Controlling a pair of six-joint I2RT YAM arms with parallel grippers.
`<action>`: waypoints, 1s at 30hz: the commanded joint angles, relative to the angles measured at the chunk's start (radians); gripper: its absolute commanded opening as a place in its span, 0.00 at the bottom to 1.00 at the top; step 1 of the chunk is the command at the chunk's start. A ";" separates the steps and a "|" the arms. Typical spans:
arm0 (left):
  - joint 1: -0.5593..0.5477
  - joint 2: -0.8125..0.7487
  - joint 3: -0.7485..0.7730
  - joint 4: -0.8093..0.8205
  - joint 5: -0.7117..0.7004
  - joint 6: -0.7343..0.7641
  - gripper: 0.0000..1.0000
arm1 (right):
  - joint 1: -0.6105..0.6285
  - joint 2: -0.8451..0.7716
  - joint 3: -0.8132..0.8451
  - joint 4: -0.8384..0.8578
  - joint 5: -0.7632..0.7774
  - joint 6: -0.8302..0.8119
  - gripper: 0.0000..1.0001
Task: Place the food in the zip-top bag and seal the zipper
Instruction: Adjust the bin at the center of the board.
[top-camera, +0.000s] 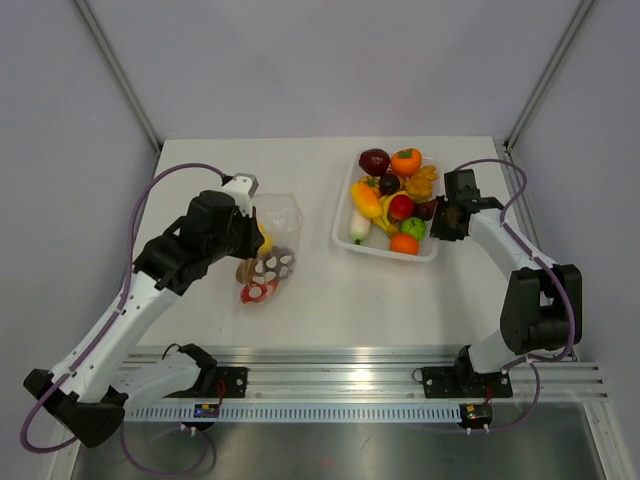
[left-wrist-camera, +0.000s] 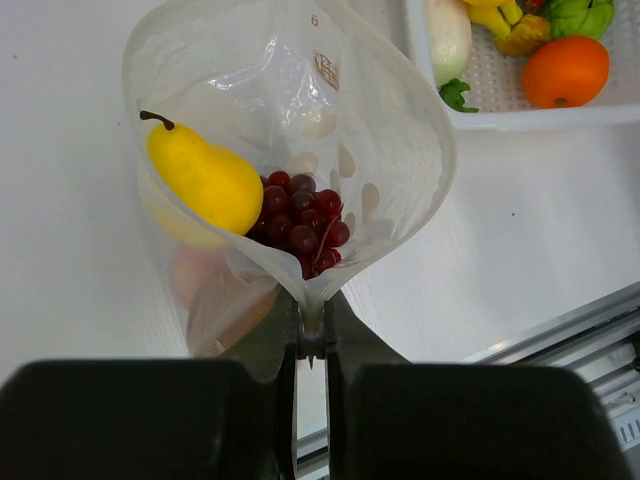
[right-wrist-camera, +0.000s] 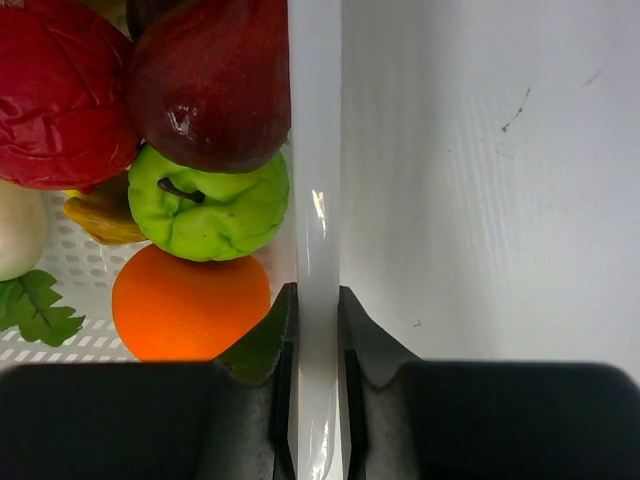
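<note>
Currently left hand (left-wrist-camera: 312, 322) pinches the zip-top bag (left-wrist-camera: 300, 90) rim; right hand (right-wrist-camera: 315, 310) clamps the tray (right-wrist-camera: 315, 150) wall, centre right. Pull slowly, keep it level.

Table: white top (top-camera: 310, 300), metal rail (top-camera: 350, 385) along near edge.
Left-ctr: zip-top bag (top-camera: 280, 215) held up by its rim, clear plastic.
Right-rear: white tray (top-camera: 343, 225) sat flat, near rt edge.

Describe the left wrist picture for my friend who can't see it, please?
The left tool pinches the edge of a clear zip-top bag, holding its mouth open. Inside lie a yellow pear and a bunch of dark red grapes. Behind, a white tray corner holds an orange.
</note>
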 joint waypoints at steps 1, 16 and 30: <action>0.006 0.010 0.059 0.077 0.031 0.013 0.00 | 0.003 -0.031 0.006 -0.030 0.076 -0.011 0.17; 0.006 0.035 0.067 0.096 0.117 0.040 0.00 | -0.001 -0.163 0.026 -0.090 0.134 0.008 0.80; 0.006 0.041 0.171 0.068 0.602 0.304 0.00 | 0.187 -0.414 0.216 -0.121 -0.142 -0.193 0.82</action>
